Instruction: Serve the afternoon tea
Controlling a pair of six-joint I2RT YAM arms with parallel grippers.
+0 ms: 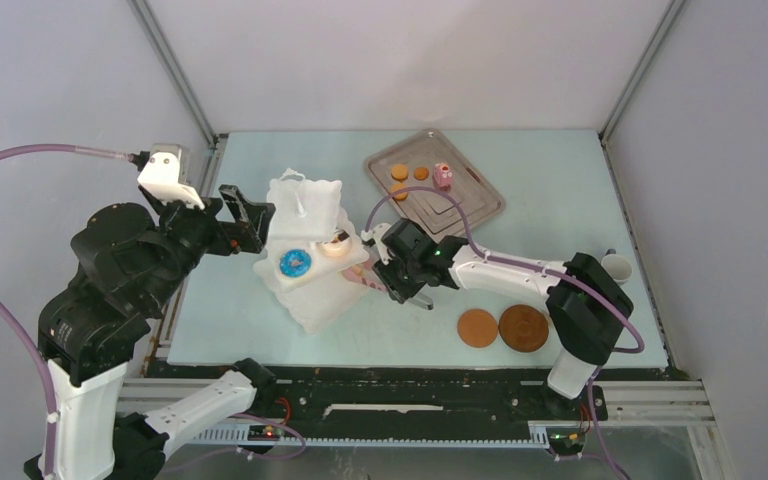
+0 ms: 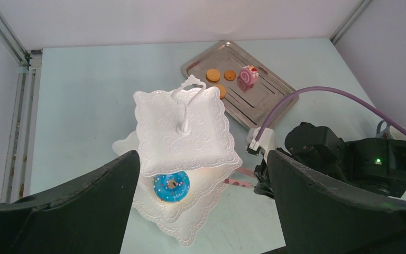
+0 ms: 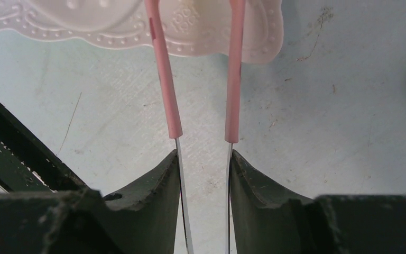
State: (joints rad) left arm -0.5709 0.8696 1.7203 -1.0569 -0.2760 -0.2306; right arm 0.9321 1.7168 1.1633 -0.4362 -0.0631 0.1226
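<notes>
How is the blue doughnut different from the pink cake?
The blue doughnut is a flat ring with a hole and sprinkles; the pink cake is a swirled roll. The doughnut lies on a lower tier of the white stand; the cake stands on the silver tray. Both are small sweet treats.

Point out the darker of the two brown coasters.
The right-hand coaster: darker and larger than the lighter coaster to its left.

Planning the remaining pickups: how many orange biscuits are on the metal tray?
3 orange biscuits on the tray: one and a second side by side, beside the cake roll; the third nearer the stand, partly hidden by its top tier.
</notes>
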